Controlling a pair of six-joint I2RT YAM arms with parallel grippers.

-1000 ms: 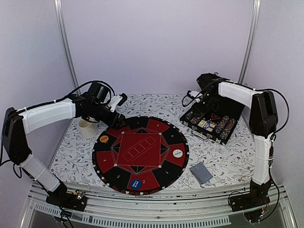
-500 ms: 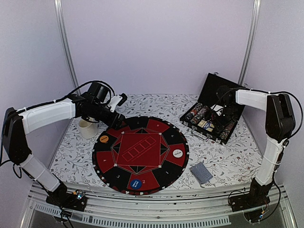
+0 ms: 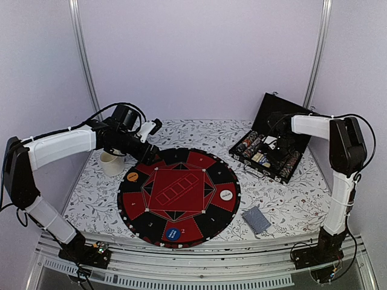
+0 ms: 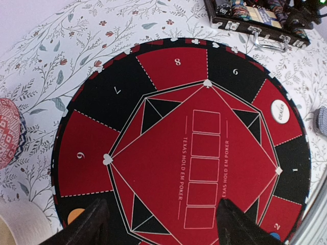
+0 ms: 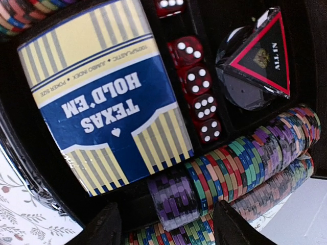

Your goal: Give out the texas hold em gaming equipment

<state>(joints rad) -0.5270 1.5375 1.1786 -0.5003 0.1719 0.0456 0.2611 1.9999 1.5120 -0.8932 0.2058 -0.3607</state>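
An open black case [image 3: 294,115] at the back right holds rows of striped poker chips [image 3: 289,162]. My right gripper [image 3: 279,147] reaches down into it. In the right wrist view it [image 5: 166,224] stands open, its fingers [image 5: 99,227] on either side of a short purple chip stack [image 5: 176,201] with gaps showing. Orange [image 3: 132,177], white [image 3: 225,194] and blue [image 3: 173,231] discs lie on the round red-and-black mat [image 3: 179,193]. A grey-blue card deck [image 3: 256,219] lies right of the mat. My left gripper [image 3: 151,128] hovers open and empty over the mat's back left.
A white cup [image 3: 111,163] stands left of the mat, with a pink patterned bowl [image 4: 7,132] near it. The case also holds a blue-and-yellow card box [image 5: 107,97], red dice [image 5: 196,87] and a black triangular marker [image 5: 258,56]. Walls close off the back and sides.
My right arm swung from the case's left rear over to its right side and lowered into the chip rows; its jaws widened, then narrowed. The left arm stayed still.
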